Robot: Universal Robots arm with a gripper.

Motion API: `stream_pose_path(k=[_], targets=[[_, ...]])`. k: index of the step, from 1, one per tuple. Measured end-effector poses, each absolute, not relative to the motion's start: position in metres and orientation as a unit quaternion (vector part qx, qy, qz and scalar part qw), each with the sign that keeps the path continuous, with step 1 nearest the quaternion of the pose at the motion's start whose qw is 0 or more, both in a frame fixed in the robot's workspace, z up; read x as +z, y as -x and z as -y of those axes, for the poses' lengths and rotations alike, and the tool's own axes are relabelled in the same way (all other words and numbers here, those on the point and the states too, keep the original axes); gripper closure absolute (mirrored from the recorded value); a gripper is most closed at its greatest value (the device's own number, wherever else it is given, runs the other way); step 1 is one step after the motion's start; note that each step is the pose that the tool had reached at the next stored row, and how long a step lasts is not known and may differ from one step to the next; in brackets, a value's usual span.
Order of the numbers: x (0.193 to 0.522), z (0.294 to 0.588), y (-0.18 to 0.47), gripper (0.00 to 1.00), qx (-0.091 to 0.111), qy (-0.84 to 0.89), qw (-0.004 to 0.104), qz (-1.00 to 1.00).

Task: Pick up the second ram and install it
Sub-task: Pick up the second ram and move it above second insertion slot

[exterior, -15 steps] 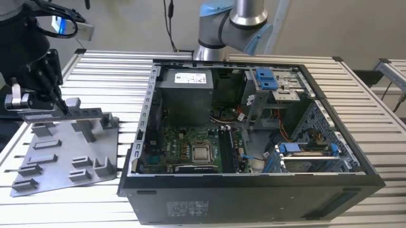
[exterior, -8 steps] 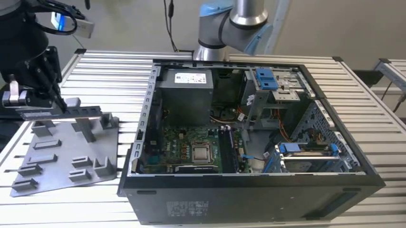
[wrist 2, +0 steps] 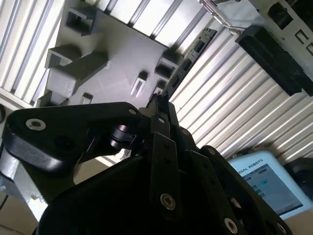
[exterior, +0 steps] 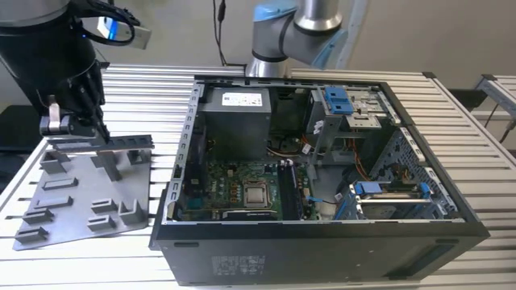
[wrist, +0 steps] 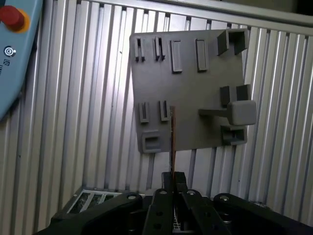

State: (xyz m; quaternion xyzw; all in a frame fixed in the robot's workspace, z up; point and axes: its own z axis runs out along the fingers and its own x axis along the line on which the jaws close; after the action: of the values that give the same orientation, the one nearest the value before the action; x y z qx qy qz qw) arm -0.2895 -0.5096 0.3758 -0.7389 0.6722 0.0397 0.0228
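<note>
In the first wrist view the second ram (wrist: 172, 139) shows edge-on as a thin stick, and my gripper (wrist: 172, 177) is shut on it near its middle. It hangs well above the grey fixture plate (wrist: 188, 88), over the plate's edge beside two small slot holders. The exterior view puts my gripper (exterior: 84, 130) at its left, over the far end of the fixture plate (exterior: 77, 205), well apart from the open computer case (exterior: 322, 241). The motherboard's memory slots (exterior: 288, 188) lie near the middle of the case, beside the processor socket (exterior: 256, 196).
Blue drive-bay latches (exterior: 339, 99) and a metal drive cage stand at the back right of the case, and a power supply (exterior: 234, 121) at the back left. A teach pendant (wrist: 14, 49) lies on the slatted table beside the fixture plate. The arm's base (exterior: 270, 60) stands behind the case.
</note>
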Motion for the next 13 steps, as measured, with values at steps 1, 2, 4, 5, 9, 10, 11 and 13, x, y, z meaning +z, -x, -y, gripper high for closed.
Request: stream_pose_path(k=[1, 2, 4, 5, 9, 10, 11, 13], targets=[[0.376, 0.510, 0.285, 0.86, 0.040, 0.739, 0.023, -0.672], [0.376, 0.510, 0.281, 0.86, 0.040, 0.739, 0.023, -0.672], [0.376, 0.510, 0.271, 0.86, 0.041, 0.739, 0.024, -0.672], [0.376, 0.510, 0.267, 0.86, 0.042, 0.739, 0.024, -0.672], [0.376, 0.511, 0.249, 0.86, 0.043, 0.739, 0.026, -0.672], [0.376, 0.511, 0.244, 0.86, 0.044, 0.739, 0.026, -0.672], [0.376, 0.511, 0.240, 0.86, 0.044, 0.739, 0.027, -0.672], [0.376, 0.511, 0.231, 0.86, 0.045, 0.739, 0.028, -0.672]])
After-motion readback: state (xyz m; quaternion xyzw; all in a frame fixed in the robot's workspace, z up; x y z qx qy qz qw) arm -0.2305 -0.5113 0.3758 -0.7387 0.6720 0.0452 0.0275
